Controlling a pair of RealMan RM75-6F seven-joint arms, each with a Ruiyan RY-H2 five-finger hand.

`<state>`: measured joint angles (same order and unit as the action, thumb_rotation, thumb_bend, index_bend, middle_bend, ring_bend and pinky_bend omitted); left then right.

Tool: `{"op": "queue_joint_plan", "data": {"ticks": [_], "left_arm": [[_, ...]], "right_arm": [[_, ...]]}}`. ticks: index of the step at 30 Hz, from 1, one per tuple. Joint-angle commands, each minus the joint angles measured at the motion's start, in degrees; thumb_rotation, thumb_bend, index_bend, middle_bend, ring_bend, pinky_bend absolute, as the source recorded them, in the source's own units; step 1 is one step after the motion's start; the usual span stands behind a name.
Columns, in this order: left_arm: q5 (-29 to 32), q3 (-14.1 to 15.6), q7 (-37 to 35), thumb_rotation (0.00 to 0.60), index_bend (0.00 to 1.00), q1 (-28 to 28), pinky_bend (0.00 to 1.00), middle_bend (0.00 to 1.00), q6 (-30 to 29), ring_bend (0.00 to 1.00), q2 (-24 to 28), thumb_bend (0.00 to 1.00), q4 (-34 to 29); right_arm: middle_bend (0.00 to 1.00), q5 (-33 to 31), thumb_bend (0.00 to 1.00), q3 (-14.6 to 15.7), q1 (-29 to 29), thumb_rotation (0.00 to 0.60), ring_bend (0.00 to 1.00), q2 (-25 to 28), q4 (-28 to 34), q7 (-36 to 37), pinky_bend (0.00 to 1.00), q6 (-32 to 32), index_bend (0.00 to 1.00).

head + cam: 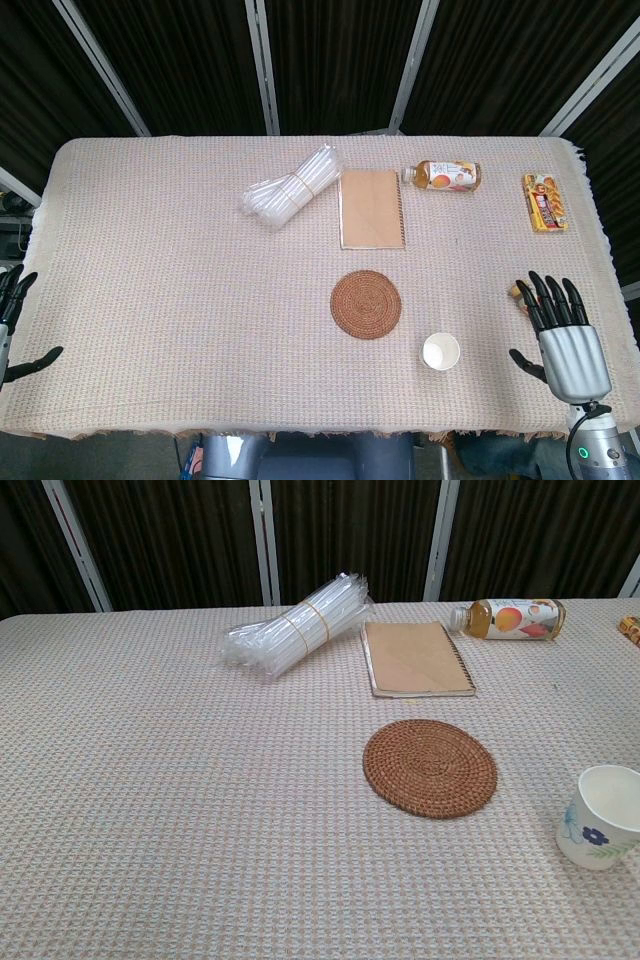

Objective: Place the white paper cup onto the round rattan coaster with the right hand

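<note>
Head view shows the right hand (566, 335) hovering over the counter (180, 300) near its right edge, fingers spread and holding nothing. The white paper cup (441, 352) stands upright just to that hand's left, mouth up. The round rattan coaster (367, 304) lies beyond the cup, further left and slightly farther from the robot; the left hand (14, 320) is well apart at the opposite edge.
</note>
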<state>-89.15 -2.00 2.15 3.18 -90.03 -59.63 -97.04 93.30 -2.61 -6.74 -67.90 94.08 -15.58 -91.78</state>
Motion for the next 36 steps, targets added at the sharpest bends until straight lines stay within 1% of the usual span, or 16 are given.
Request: {"op": "queue_joint_plan", "data": {"ticks": [1, 7, 9, 12, 16, 18, 21, 25, 27, 32, 33, 36], "left_arm": [[-0.09, -0.1, 0.14, 0.6, 0.0, 0.04, 0.0, 0.0, -0.08, 0.0, -0.02, 0.0, -0.09], [0.21, 0.05, 0.12, 0.6, 0.0, 0.04, 0.0, 0.0, 0.44, 0.0, 0.12, 0.0, -0.56], [0.26, -0.16, 0.18, 0.6, 0.0, 0.09, 0.0, 0.0, 0.3, 0.0, 0.21, 0.0, -0.54], [0.96, -0.55, 0.15, 0.6, 0.0, 0.24, 0.0, 0.0, 0.56, 0.0, 0.07, 0.0, -0.41], [2.08, -1.01, 0.43, 0.6, 0.0, 0.67, 0.0, 0.0, 1.45, 0.0, -0.01, 0.0, -0.36], [3.02, -1.31, 0.95, 0.6, 0.0, 0.97, 0.0, 0.0, 2.18, 0.0, -0.25, 0.0, -0.24], [3.78, -1.49, 1.74, 0.6, 0.0, 1.21, 0.0, 0.0, 2.8, 0.0, -0.52, 0.0, -0.28], [3.62, -1.43, 2.4, 0.6, 0.0, 1.32, 0.0, 0.0, 2.88, 0.0, -0.84, 0.0, -0.14], [3.52, -1.39, 2.49, 0.6, 0.0, 1.27, 0.0, 0.0, 2.76, 0.0, -0.91, 0.0, -0.08], [3.14, -1.29, 2.14, 0.6, 0.0, 1.01, 0.0, 0.0, 2.23, 0.0, -0.72, 0.0, -0.21], [3.05, -1.25, 2.07, 0.6, 0.0, 0.97, 0.0, 0.0, 2.17, 0.0, -0.69, 0.0, -0.22], [2.99, -1.19, 1.88, 0.6, 0.0, 0.92, 0.0, 0.0, 2.16, 0.0, -0.6, 0.0, -0.22]], "right_arm": [[0.0, 0.18, 0.0, 0.11, -0.08, 0.6, 0.0, -0.18, -0.32, 0.16, 0.0, 0.46, 0.0], [0.0, 0.13, 0.0, 1.51, -1.02, 0.6, 0.0, 0.35, -0.04, 3.61, 0.0, 4.27, 0.0], [0.0, 0.02, 0.0, 2.35, -2.01, 0.6, 0.0, 0.81, 0.37, 5.23, 0.0, 7.25, 0.0], [0.0, 1.31, 0.0, 3.93, -5.2, 0.6, 0.0, 1.94, 1.32, 8.18, 0.0, 13.95, 0.0], [0.05, 2.22, 0.0, 4.47, -8.27, 0.6, 0.01, 2.32, 2.57, 8.67, 0.0, 19.33, 0.0], [0.08, 1.32, 0.0, 4.26, -10.63, 0.6, 0.03, 2.61, 4.06, 6.93, 0.02, 23.92, 0.0], [0.11, -1.92, 0.0, 3.78, -12.84, 0.6, 0.05, 3.44, 7.34, 3.82, 0.05, 29.23, 0.0], [0.15, -5.87, 0.0, 2.93, -14.65, 0.6, 0.09, 3.26, 9.15, -0.82, 0.11, 33.27, 0.04], [0.16, -8.09, 0.0, 2.26, -15.32, 0.6, 0.11, 2.39, 9.33, -3.25, 0.14, 34.36, 0.06], [0.23, -13.18, 0.0, 1.28, -16.34, 0.6, 0.2, 0.1, 9.59, -8.05, 0.27, 35.67, 0.11], [0.24, -14.05, 0.01, 1.21, -16.49, 0.6, 0.21, -0.21, 9.62, -8.91, 0.28, 35.82, 0.11], [0.29, -16.03, 0.09, 1.1, -16.81, 0.6, 0.27, -1.16, 9.35, -11.07, 0.32, 35.79, 0.15]]}}
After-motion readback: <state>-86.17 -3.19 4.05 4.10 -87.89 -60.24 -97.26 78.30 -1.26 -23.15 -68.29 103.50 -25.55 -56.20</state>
